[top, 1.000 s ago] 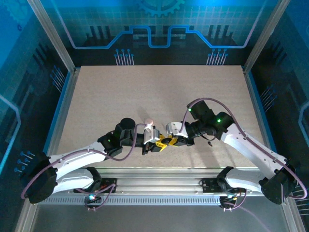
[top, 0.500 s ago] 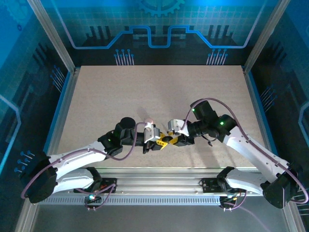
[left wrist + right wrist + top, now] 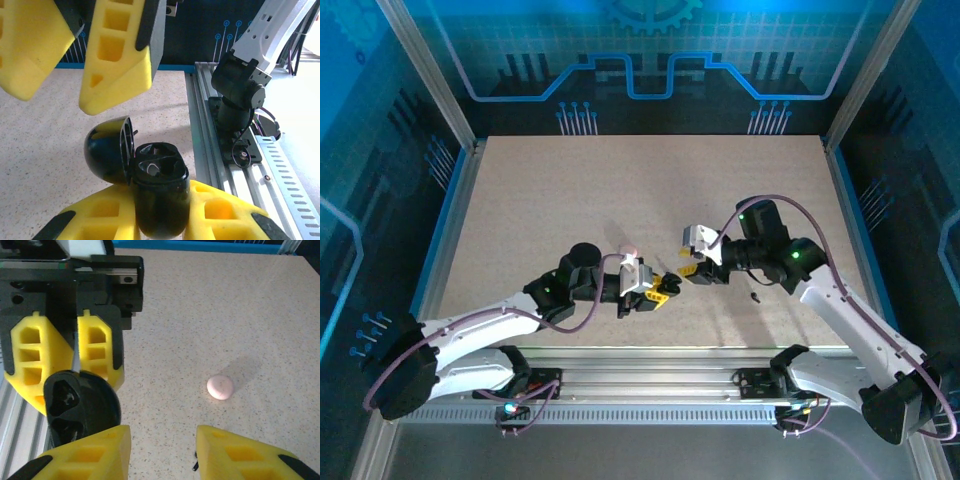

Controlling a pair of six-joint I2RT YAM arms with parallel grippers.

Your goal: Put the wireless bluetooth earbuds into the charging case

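The left pincer [image 3: 160, 222] is clamped on the black charging case [image 3: 160, 200], one yellow finger on each side of its body. The case's mouth faces away from the wrist, and its lid [image 3: 107, 152] is swung open to one side. Just inside the grip, the wells [image 3: 157, 167] are dark apart from a pale glint. I cannot tell whether a bud is already seated there or the hollows are bare.

Just past the case's mouth stands the right pincer [image 3: 165, 450]. Its fingers are apart with nothing between them, and it is near the case but not touching it.

Farther out, on the table [image 3: 570, 190] beyond the left pincer's far side, lies a pinkish round piece [image 3: 220, 387]. It is too small to tell whether it is a bud, another small case or something else. A dark speck [image 3: 755, 296] lies on the table under the right arm, behind the right pincer and well apart from the case. It may be a black earbud, though that is only a guess.

My reading of progress is that the case is held and opened, ready to take buds. The filling is at most partly done. If the speck is a bud, it is yet to be fetched and seated, and the lid is not yet closed.
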